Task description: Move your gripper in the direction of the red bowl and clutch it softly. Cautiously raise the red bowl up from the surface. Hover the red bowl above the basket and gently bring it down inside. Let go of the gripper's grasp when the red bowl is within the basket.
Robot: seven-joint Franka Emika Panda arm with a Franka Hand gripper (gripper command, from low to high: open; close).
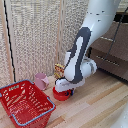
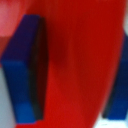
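- My gripper (image 1: 66,90) sits low in the middle of the exterior view, pressed down onto the red bowl (image 1: 62,95), which rests on the wooden floor (image 1: 95,102) just right of the basket (image 1: 30,119).
- In the wrist view the red bowl (image 2: 75,65) fills nearly the whole frame. One dark blue finger (image 2: 22,70) stands at the left edge and the other shows as a sliver at the right edge.
- The fingers are set fairly wide with red between them. Whether the pads are already pressing on the wall or rim I cannot tell; the picture is too blurred and close.
- The bowl looks like thin, smooth plastic, so I judge it light, stiff enough to hold its shape, and somewhat slippery.
- The best hold, as I judge it, is across the rim wall, one finger inside and one outside, with a soft squeeze; too hard and the thin wall could flex or pop out.
- The basket lies in the lower left of the exterior view, open at the top, near the bowl but not touching it.
- A pink cup (image 1: 41,80) stands just behind the basket, beside my arm.
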